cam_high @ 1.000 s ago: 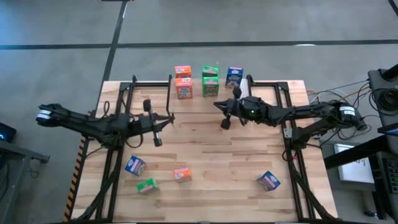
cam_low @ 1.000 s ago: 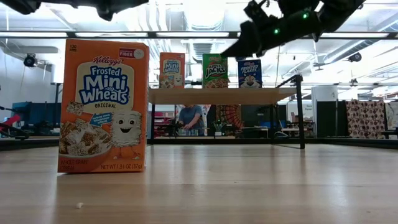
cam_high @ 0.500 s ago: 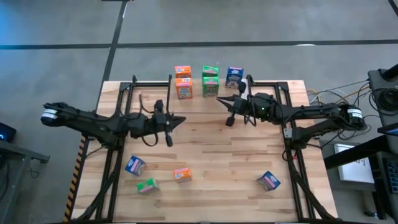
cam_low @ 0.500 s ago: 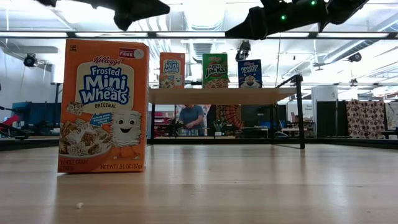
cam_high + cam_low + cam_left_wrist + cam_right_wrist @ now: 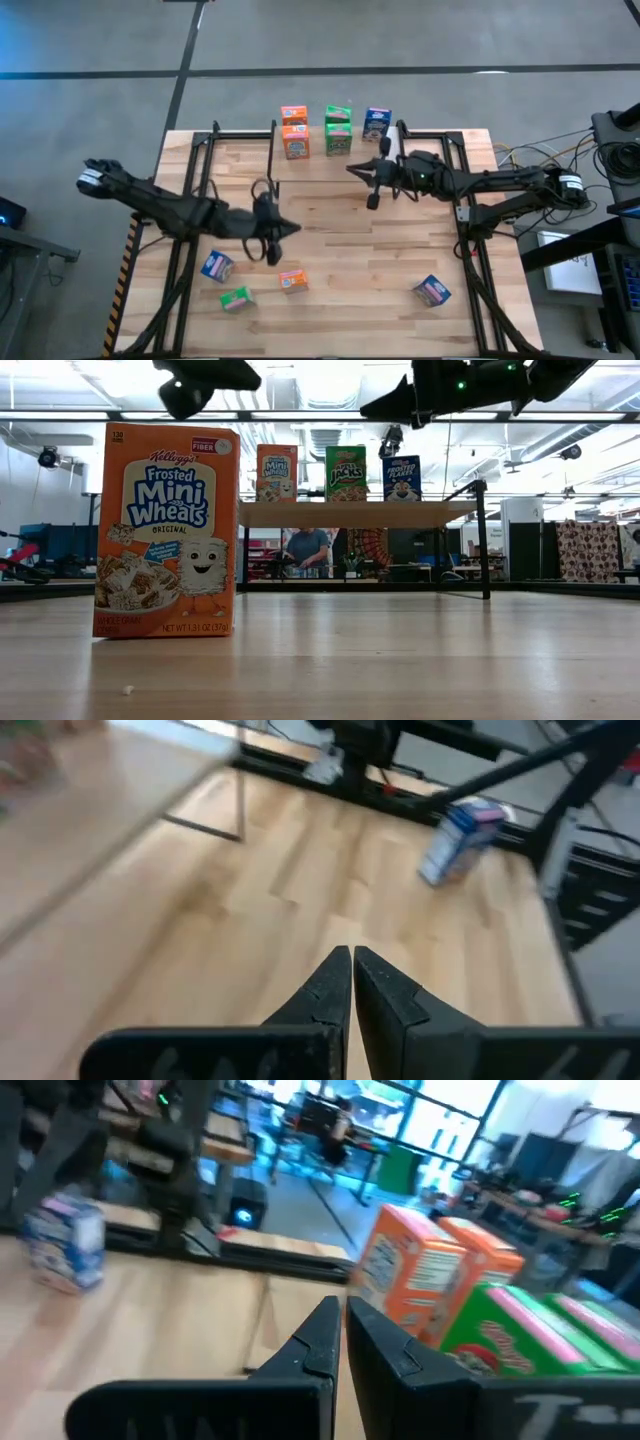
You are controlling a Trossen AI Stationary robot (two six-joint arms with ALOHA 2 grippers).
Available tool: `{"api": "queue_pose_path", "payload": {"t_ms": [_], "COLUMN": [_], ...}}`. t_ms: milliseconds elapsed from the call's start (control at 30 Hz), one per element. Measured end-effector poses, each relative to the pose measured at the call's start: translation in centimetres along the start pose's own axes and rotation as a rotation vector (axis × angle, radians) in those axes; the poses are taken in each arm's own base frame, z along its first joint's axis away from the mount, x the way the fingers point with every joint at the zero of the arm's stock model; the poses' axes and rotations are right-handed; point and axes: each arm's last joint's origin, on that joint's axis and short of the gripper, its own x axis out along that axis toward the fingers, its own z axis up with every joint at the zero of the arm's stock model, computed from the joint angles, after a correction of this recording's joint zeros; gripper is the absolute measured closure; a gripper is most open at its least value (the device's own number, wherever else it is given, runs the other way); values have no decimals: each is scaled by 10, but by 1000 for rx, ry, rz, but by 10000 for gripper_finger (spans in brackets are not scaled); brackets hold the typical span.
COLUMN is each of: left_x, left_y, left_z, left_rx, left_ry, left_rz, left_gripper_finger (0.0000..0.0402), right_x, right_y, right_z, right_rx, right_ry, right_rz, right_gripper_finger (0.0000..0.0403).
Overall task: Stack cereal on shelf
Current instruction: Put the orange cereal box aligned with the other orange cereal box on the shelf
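Note:
Several cereal boxes stand on the shelf [image 5: 355,513] at the table's far edge: two orange [image 5: 295,130], two green [image 5: 338,128] and one blue [image 5: 376,122]. On the tabletop near the front lie a blue box [image 5: 216,266], a green box [image 5: 236,298], an orange box [image 5: 292,281] and another blue box [image 5: 432,290]. My left gripper [image 5: 278,230] hovers shut above the table, just beyond the orange box. My right gripper [image 5: 358,172] hangs shut in the air in front of the shelf's boxes, which show at the right of its wrist view [image 5: 420,1275].
Black frame rails [image 5: 190,200] run along both sides of the table. In the low view the orange box [image 5: 165,530] stands upright close to the camera. Bare wood lies between the shelf and the front boxes [image 5: 350,240]. A person [image 5: 305,550] shows far behind the table.
My left gripper has swung toward the table's near edge and a little to the right, ending in the air beyond the orange box on the tabletop. My right gripper has risen a little in front of the shelf. No box has moved.

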Motion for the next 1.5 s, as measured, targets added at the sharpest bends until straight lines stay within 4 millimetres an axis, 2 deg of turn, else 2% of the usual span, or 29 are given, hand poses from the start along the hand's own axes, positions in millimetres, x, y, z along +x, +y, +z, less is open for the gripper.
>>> {"api": "queue_pose_path", "payload": {"t_ms": [100,267,500,733,1000,1300,1500], "left_x": [-1,0,9,16,10,3,4], "left_y": [-14,-37,-71,-92,-109,-124,-120], "left_z": [-9,-11,-13,-15,-3,1,-3], "left_rx": [-46,-94,-36,20,50,25,6], "left_ry": [22,39,94,185,328,449,519], "left_rz": [-32,-76,-112,-88,-24,38,47], "left_gripper_finger": [401,401,401,401,401,400,355], "right_x": [-2,-8,-30,-50,-58,-67,-75], "right_y": [8,27,46,57,72,100,115], "right_z": [0,0,6,4,4,8,8], "right_rx": [26,17,-6,8,51,49,69], "right_ry": [-3,-39,-159,-266,-350,-375,-375], "right_rz": [31,95,156,212,354,483,557], "right_gripper_finger": [390,390,390,390,390,390,390]}}
